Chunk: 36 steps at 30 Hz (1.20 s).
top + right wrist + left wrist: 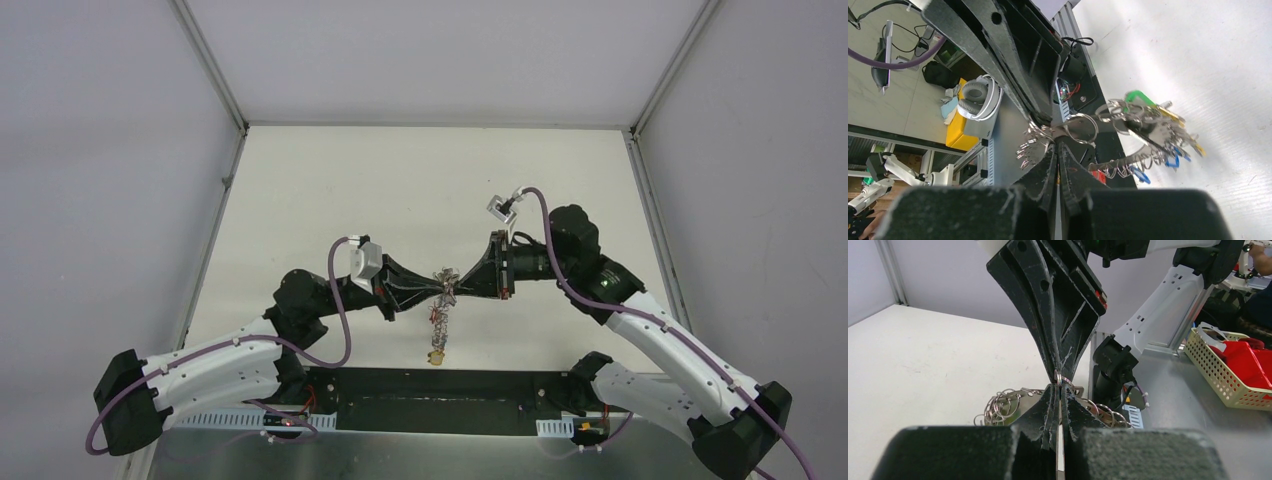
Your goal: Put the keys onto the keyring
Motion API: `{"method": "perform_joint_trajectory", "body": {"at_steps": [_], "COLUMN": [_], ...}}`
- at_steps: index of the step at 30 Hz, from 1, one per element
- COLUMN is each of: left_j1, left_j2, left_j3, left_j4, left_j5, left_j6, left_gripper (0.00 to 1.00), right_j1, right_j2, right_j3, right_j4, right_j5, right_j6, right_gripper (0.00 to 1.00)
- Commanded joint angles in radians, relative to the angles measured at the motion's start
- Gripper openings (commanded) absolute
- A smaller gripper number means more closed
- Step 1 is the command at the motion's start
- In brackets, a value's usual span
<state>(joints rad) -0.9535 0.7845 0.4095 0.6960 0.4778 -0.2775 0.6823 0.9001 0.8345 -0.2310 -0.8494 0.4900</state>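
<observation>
Nearest of all, well to the near side of the keyring [438, 325] and off the table, the left wrist view shows a yellow perforated basket [1220, 377] holding red items. The right wrist view shows grey-and-white headphones [979, 97] on a yellow box. A black base plate [430, 398] comes next, just nearer than the keyring's lower end.

The keyring is a big grey metal ring threaded with many small split rings and keys. It trails from the point where the two claws meet back toward the base plate. Whether its lower end touches the table [400, 190] cannot be told. On its fringe are a green tag [1138, 96], blue tags [1173, 161] and a yellow tag [1199, 149]. The two loose keys of the task cannot be picked out from that clutter.

At the keyring's upper end the claws meet tip to tip. The left gripper [434, 292] comes in from the keyring's left with its fingers pressed fully together, and the big ring shows on both sides of them, so it is clamped on the keyring. The right gripper [457, 289] comes in from the keyring's right with its fingers drawn together to a thin slit. Its tips are against a small split ring [1081, 128], but whether they pinch it cannot be told.

Beyond the keyring the white table runs back to pale walls.
</observation>
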Motion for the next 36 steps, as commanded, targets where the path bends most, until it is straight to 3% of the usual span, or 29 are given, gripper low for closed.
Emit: {"method": "perform_joint_trajectory", "body": {"at_steps": [1, 13, 18, 21, 23, 27, 36], "left_j1": [0.008, 0.008, 0.008, 0.008, 0.007, 0.008, 0.007], "left_j2": [-0.036, -0.040, -0.041, -0.040, -0.039, -0.038, -0.039], "left_j3": [0.009, 0.011, 0.011, 0.012, 0.012, 0.014, 0.017], "left_j4": [0.102, 0.095, 0.092, 0.092, 0.092, 0.092, 0.088], "left_j5": [-0.005, -0.005, -0.005, -0.002, 0.000, 0.003, 0.004], "left_j6": [0.004, 0.006, 0.009, 0.012, 0.012, 0.012, 0.012], "left_gripper": [0.00, 0.00, 0.00, 0.00, 0.00, 0.00, 0.00], "right_j1": [-0.006, -0.005, -0.006, -0.006, -0.006, -0.006, -0.006], "right_j2": [-0.019, -0.016, -0.049, -0.073, -0.085, -0.083, -0.048], "right_j3": [-0.017, -0.012, -0.009, -0.012, -0.012, -0.010, 0.011], "right_j4": [0.012, 0.011, 0.012, 0.013, 0.019, 0.042, 0.082], "right_j5": [0.007, -0.004, -0.007, -0.006, -0.010, -0.014, -0.023], "right_j6": [-0.024, -0.028, -0.042, -0.063, -0.068, -0.054, -0.024], "right_gripper": [0.03, 0.00, 0.30, 0.42, 0.46, 0.45, 0.33]}}
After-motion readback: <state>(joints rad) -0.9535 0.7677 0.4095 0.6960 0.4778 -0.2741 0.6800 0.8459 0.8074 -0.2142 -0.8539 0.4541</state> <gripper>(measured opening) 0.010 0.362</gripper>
